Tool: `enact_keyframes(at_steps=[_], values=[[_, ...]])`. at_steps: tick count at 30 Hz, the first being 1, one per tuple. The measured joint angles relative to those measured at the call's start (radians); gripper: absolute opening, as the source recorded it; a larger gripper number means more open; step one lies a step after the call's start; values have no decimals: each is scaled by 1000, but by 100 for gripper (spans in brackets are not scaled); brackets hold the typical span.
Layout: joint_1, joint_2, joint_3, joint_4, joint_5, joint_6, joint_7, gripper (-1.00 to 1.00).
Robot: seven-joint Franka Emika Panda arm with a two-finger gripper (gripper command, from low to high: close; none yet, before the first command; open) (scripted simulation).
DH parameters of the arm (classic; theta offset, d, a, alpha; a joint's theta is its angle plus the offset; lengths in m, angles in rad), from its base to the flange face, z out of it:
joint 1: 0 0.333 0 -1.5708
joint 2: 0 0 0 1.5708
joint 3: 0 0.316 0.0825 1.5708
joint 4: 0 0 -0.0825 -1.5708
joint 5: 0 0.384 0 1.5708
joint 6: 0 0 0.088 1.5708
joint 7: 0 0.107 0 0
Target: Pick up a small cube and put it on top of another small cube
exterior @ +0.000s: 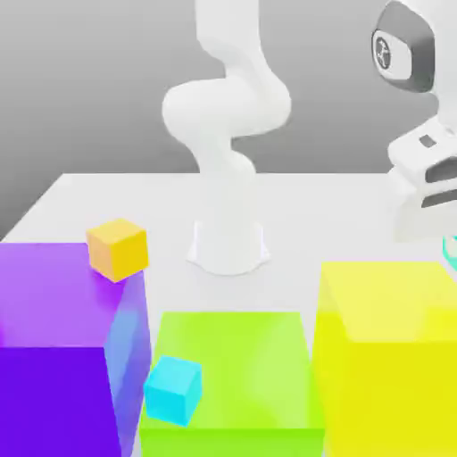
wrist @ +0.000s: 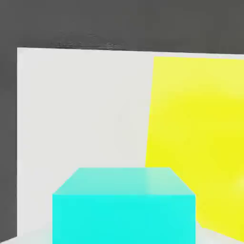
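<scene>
A small cyan cube [wrist: 124, 205] sits close under the hand camera, beside the yellow block. In the exterior view a sliver of this cyan cube [exterior: 451, 252] shows at the right edge, directly beneath my gripper [exterior: 446, 239], which is shut on it. A small orange cube [exterior: 117, 249] rests at the far corner of the purple block on the exterior view's left. A second small cyan cube [exterior: 173, 388] lies on top of the green block, near its front left corner.
Three big translucent blocks line the front: purple [exterior: 54, 357], green [exterior: 236, 375] and yellow [exterior: 393, 357]. The yellow block [wrist: 200, 138] stands just beside the held cube. The arm's white base [exterior: 228, 241] rises mid-table on the white tabletop [wrist: 81, 109].
</scene>
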State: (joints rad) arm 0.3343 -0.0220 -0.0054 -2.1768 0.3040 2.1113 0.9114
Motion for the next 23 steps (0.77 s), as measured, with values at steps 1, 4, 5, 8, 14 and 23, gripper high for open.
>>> enact_keyframes(at_steps=[1, 4, 5, 8, 14, 23], values=[[-38, 3, -19, 16, -16, -11, -26, -100], [-150, 12, -74, 63, -64, -42, -101, -100], [-186, 15, -92, 78, -80, -52, -127, -100], [-295, 24, -144, 124, -130, -82, -202, -100], [-510, 40, -249, 216, -229, -142, -351, -100], [-595, 99, -269, 133, -271, 5, -403, 100]])
